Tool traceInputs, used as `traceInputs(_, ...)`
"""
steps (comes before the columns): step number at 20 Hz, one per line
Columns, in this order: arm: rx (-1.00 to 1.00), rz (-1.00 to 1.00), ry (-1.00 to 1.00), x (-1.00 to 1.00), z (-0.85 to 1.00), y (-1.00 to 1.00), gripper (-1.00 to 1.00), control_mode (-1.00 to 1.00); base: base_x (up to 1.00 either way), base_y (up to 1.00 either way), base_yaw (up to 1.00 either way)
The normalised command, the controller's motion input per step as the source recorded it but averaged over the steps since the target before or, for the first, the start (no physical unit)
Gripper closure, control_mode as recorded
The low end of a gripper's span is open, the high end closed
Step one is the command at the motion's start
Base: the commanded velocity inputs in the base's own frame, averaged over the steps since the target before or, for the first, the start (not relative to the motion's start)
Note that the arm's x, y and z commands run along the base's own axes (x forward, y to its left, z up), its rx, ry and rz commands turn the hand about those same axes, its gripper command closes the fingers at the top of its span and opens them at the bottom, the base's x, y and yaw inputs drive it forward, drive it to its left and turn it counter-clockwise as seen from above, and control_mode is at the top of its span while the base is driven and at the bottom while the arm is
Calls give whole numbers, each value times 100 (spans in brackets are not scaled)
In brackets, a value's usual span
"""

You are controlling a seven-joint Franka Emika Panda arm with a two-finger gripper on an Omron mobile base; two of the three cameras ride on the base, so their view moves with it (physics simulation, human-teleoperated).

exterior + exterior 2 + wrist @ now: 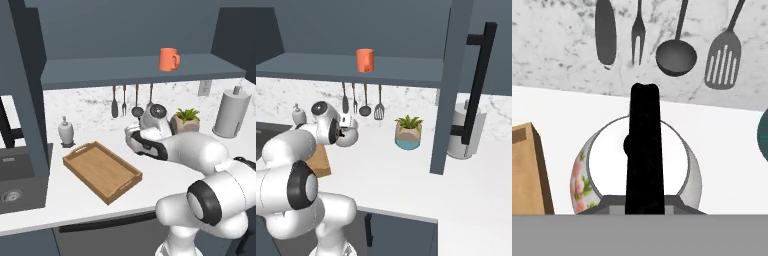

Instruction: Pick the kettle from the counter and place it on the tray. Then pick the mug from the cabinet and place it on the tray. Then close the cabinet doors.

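The gripper [644,212] is clamped on the black arched handle [644,150] of the kettle [602,165], which sits on the counter [165,170] just right of the wooden tray [102,171], below the hanging utensils [672,50]. Gripping the handle from above looks meant to keep the kettle upright for a lift across to the tray. The orange mug [169,59] waits on the shelf of the open cabinet [125,70]; both doors stand swung out, their bar handles on the outer sides
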Motion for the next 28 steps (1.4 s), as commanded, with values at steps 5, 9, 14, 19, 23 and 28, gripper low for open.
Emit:
traceInputs(5,0,6,-2,-14,37,18,100,-100,0,0,0)
traceInputs(9,0,18,0,0,24,14,100,-100,0,0,0)
traceInputs(14,0,20,0,-1,3,36,100,-100,0,0,0)
traceInputs(19,0,19,0,-1,-13,54,100,-100,0,0,0)
traceInputs(23,0,14,0,0,-25,67,100,-100,0,0,0)
traceInputs(28,0,13,0,0,-31,71,100,-100,0,0,0)
